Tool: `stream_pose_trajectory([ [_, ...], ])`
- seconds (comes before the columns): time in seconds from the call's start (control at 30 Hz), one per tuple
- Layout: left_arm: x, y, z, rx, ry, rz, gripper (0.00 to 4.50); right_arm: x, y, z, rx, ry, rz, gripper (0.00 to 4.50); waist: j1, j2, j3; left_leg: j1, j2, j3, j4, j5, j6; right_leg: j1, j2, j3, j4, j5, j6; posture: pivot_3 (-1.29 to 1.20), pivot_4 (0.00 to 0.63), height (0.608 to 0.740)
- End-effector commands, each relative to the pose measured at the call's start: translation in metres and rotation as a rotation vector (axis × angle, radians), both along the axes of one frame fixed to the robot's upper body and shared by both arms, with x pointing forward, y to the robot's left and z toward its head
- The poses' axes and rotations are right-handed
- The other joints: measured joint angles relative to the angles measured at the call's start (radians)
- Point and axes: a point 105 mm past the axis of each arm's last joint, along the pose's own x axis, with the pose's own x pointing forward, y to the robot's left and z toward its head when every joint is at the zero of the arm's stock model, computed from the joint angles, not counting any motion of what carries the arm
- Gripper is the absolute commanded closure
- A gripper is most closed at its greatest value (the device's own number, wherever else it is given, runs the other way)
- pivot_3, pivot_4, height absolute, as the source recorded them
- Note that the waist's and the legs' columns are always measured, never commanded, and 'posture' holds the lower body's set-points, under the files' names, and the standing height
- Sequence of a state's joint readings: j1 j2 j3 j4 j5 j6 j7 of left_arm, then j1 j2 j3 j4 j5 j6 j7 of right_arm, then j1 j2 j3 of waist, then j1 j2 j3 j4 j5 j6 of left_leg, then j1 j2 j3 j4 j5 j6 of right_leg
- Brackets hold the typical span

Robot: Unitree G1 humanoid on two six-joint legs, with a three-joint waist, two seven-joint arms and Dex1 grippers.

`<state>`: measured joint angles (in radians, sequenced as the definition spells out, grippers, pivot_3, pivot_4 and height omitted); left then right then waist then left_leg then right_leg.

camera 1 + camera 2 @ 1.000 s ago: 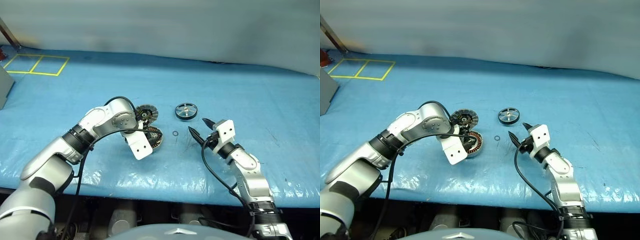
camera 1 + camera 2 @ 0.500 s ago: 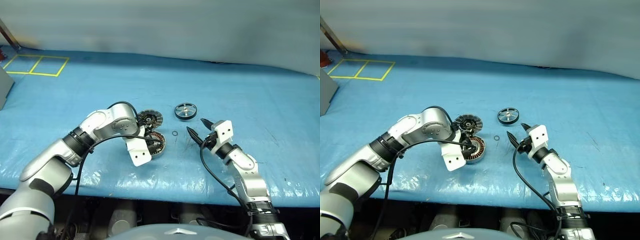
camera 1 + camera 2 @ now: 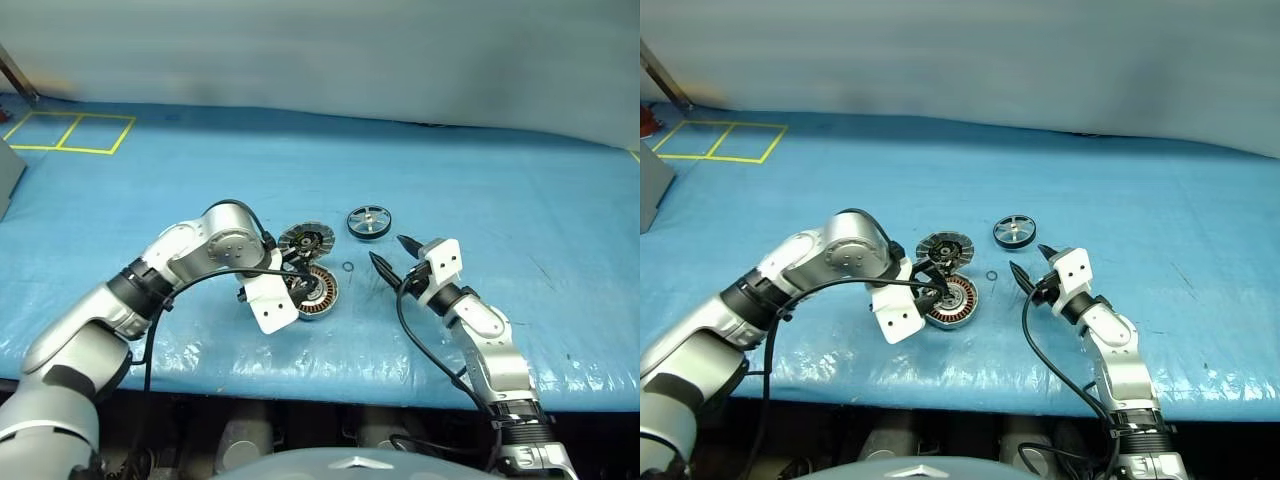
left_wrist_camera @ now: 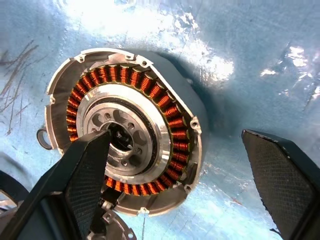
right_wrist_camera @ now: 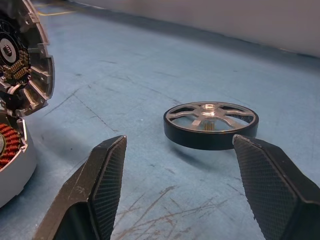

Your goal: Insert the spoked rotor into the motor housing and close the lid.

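Observation:
The motor housing (image 3: 322, 290) lies flat on the blue table cover, its copper windings (image 4: 175, 125) facing up. My left gripper (image 3: 296, 283) hangs over its left side, open, with one finger (image 4: 85, 185) over the rim and the other finger (image 4: 280, 185) clear of it. The grey slotted lid (image 3: 305, 240) sits tilted just behind the housing. Further right lies the spoked rotor (image 3: 369, 221), flat on the cover. My right gripper (image 3: 390, 250) is open, level and aimed at the rotor (image 5: 211, 125), a short way off and holding nothing.
A tiny thin loose ring (image 3: 347, 267) lies between the housing and my right gripper. Yellow tape squares (image 3: 65, 131) mark the cover at the far left. A grey wall runs along the back. The table's front edge is close below both arms.
The left gripper's fingers have spread apart and let go of the motor housing, which now rests flat on the cover. The right arm has stayed still.

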<state>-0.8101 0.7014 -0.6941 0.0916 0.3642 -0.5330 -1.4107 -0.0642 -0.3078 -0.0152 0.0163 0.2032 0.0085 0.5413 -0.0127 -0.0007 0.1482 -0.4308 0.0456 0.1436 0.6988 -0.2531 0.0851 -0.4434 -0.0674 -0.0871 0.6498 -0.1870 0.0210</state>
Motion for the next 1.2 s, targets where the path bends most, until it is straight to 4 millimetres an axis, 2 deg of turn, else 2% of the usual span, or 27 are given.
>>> stream_pose_trajectory([
  [0.03, -0.008, 0.008, 0.014, -0.053, 0.043, 0.04, 0.03, 0.001, 0.004, 0.01, 0.022, -0.039, 0.018, 0.97, 0.001, 0.0, 0.0, 0.0, 0.0, 0.0, 0.0, 0.0, 0.0, 0.0, 0.0, 0.0, 0.0, 0.0, 0.0, 0.0, 0.15, 0.74],
  [0.1, -0.015, 0.018, 0.018, -0.094, 0.122, 0.098, 0.03, 0.0, 0.005, 0.007, 0.032, -0.023, 0.025, 0.97, 0.001, 0.0, 0.0, 0.0, 0.0, 0.0, 0.0, 0.0, 0.0, 0.0, 0.0, 0.0, 0.0, 0.0, 0.0, 0.0, 0.15, 0.74],
  [0.2, -0.021, 0.03, 0.022, -0.235, 0.288, 0.285, 0.03, -0.003, 0.006, 0.003, 0.029, -0.007, 0.029, 0.97, 0.0, 0.0, 0.0, 0.0, 0.0, 0.0, 0.0, 0.0, 0.0, 0.0, 0.0, 0.0, 0.001, 0.0, 0.0, 0.0, 0.15, 0.74],
  [0.33, -0.022, 0.033, 0.027, -0.514, 0.512, 0.56, 0.03, -0.005, 0.009, -0.001, 0.019, 0.011, 0.047, 0.97, 0.001, 0.001, 0.0, 0.001, 0.0, -0.001, 0.0, 0.001, -0.001, 0.0, -0.001, 0.0, 0.001, 0.0, 0.0, 0.0, 0.15, 0.74],
  [0.5, -0.013, 0.03, 0.019, -0.857, 0.631, 0.807, 0.03, -0.007, 0.017, -0.003, 0.017, 0.025, 0.079, 0.97, 0.002, 0.001, 0.0, 0.002, 0.0, -0.002, 0.0, 0.001, -0.001, 0.001, -0.002, -0.001, 0.001, 0.0, 0.0, 0.0, 0.15, 0.74],
  [0.6, -0.016, 0.028, 0.009, -1.051, 0.711, 0.926, 0.03, -0.006, 0.015, -0.007, 0.003, 0.044, 0.069, 0.97, 0.001, 0.001, 0.0, 0.002, 0.0, -0.002, 0.0, 0.001, -0.002, 0.001, -0.003, -0.001, 0.001, 0.0, 0.0, 0.0, 0.15, 0.74],
  [0.77, -0.018, 0.04, -0.016, -1.181, 0.745, 1.102, 0.03, -0.005, 0.011, -0.014, -0.025, 0.07, 0.053, 0.97, 0.001, 0.001, 0.0, 0.002, 0.0, -0.002, -0.001, 0.002, -0.004, 0.001, -0.006, -0.002, 0.001, 0.0, -0.001, 0.0, 0.15, 0.74],
  [0.87, -0.018, 0.048, -0.02, -1.255, 0.753, 1.153, 0.03, -0.004, 0.011, -0.019, -0.046, 0.091, 0.055, 0.97, 0.002, 0.001, 0.0, 0.003, 0.0, -0.003, -0.001, -0.002, -0.007, -0.001, -0.008, -0.004, 0.002, 0.0, -0.002, 0.0, 0.15, 0.74],
  [1.03, -0.012, 0.062, -0.026, -1.331, 0.649, 1.19, 0.03, -0.002, 0.021, -0.032, -0.082, 0.145, 0.084, 0.97, 0.001, 0.001, 0.0, 0.004, 0.0, -0.004, -0.001, -0.003, -0.005, -0.001, -0.01, -0.007, 0.001, 0.001, -0.004, 0.0, 0.15, 0.74],
  [1.2, -0.011, 0.058, -0.029, -1.361, 0.638, 1.154, 0.03, 0.007, 0.028, -0.04, -0.082, 0.168, 0.082, 0.97, 0.001, 0.001, -0.001, 0.004, 0.0, -0.004, -0.002, -0.003, -0.005, -0.001, -0.01, -0.008, 0.001, 0.001, -0.004, 0.0, 0.15, 0.74],
])
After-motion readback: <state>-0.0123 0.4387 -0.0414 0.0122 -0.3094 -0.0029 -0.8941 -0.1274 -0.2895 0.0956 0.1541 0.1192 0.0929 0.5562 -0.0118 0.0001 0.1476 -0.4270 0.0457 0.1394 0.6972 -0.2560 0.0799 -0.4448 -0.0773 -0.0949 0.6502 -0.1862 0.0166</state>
